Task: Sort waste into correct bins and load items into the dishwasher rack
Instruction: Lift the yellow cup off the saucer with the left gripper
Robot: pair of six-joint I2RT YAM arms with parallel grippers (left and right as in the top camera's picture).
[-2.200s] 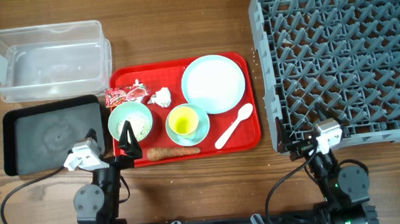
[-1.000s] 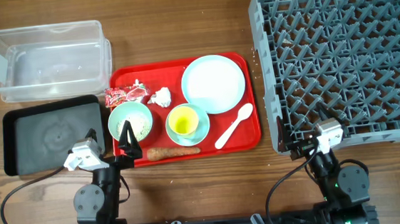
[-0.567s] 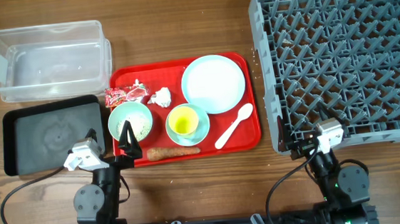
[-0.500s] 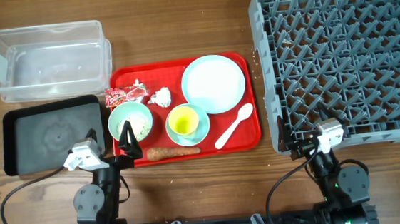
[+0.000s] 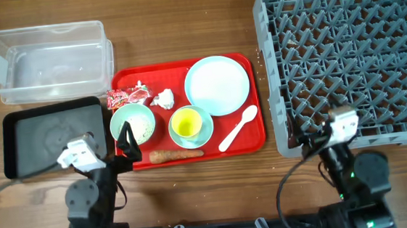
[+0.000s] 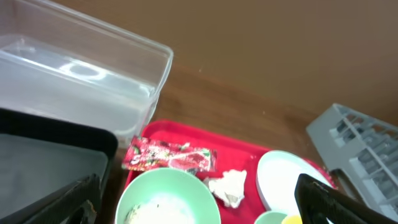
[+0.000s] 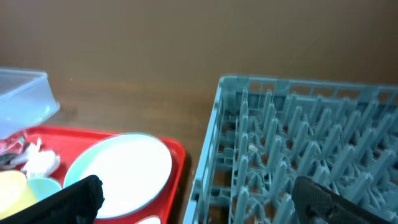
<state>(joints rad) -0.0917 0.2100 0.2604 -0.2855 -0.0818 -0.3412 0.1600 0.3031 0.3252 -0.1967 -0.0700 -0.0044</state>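
We look down on a brown wooden tabletop (image 5: 182, 21) whose grain runs left to right across the overhead view. From the wrist views we see a plain brown wall (image 6: 280, 50) behind its far edge. The light is soft and even, and shadows are faint.

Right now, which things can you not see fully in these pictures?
Left wrist: green bowl and cup cut by the bottom edge; grains blurred.
Overhead: a left finger hides part of that bowl's rim.
Right wrist: cup cut by the left edge.
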